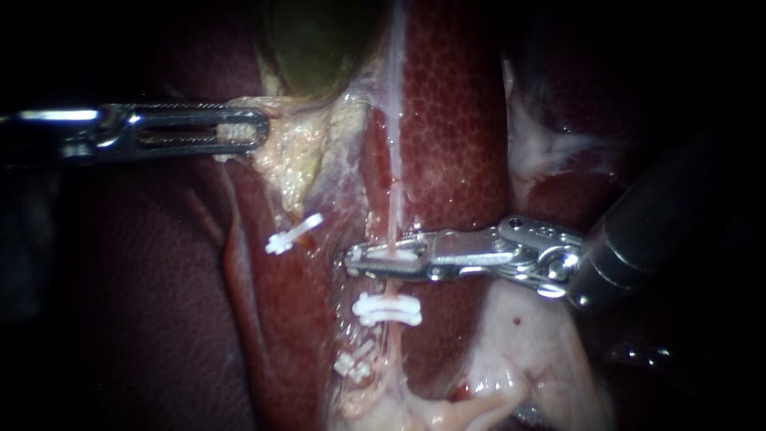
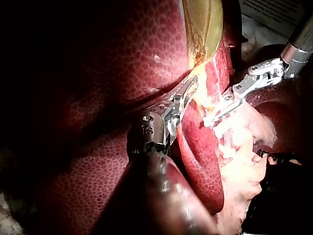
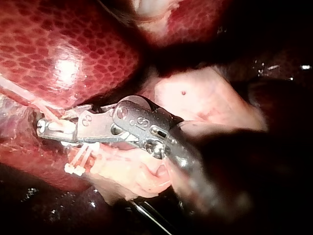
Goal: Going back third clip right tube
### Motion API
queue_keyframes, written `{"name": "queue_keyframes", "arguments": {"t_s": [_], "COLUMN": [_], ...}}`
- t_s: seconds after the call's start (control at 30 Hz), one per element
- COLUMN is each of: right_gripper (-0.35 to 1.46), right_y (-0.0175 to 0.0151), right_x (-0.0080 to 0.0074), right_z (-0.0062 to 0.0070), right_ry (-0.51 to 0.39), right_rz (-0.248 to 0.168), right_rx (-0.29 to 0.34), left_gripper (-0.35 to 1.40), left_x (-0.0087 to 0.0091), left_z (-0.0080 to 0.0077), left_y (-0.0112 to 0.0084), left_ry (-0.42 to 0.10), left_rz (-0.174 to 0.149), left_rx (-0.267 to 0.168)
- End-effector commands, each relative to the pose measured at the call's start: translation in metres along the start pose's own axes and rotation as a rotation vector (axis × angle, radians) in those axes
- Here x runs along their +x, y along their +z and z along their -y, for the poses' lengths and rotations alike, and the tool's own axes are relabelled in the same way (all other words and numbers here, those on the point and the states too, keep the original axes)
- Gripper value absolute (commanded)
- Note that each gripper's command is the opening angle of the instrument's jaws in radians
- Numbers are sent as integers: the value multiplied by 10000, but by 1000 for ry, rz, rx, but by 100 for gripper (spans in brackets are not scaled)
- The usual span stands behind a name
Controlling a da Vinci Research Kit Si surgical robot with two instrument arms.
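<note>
Withdrawal step, not yet begun: the right instrument (image 1: 357,261) lies across the right tube (image 1: 393,209), its hand clamped on the third clip (image 1: 399,255), just above a lower clip (image 1: 387,310). The left instrument (image 1: 259,132) has its hand clamped on the gallbladder (image 1: 315,48) edge. Next, I judge: open the hand and back off without snagging the clip

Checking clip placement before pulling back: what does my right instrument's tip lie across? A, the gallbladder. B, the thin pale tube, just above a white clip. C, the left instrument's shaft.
B: in the endoscope view the right instrument has its tip across the thin tube, just above a white clip on that tube.
</note>
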Motion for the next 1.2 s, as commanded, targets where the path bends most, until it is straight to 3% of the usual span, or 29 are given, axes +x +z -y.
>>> {"name": "queue_keyframes", "arguments": {"t_s": [0.03,0.3,0.33,0.43,0.63,1.2], "right_gripper": [-35,-34,-5,58,60,60], "right_y": [0,0,2,21,33,1], "right_x": [0,1,3,12,5,1], "right_z": [0,-3,-4,-8,1,-2], "right_ry": [2,68,45,37,-1,-175], "right_rz": [-1,10,7,-14,-90,-95], "right_rx": [0,27,26,-13,-13,-84], "left_gripper": [-30,-30,-30,-30,-30,-30], "left_x": [0,0,0,0,0,0], "left_z": [0,0,0,0,0,0], "left_y": [0,0,0,0,-1,-2], "left_ry": [0,0,0,0,0,0], "left_rz": [0,0,0,0,0,0], "left_rx": [1,0,1,1,1,1]}}
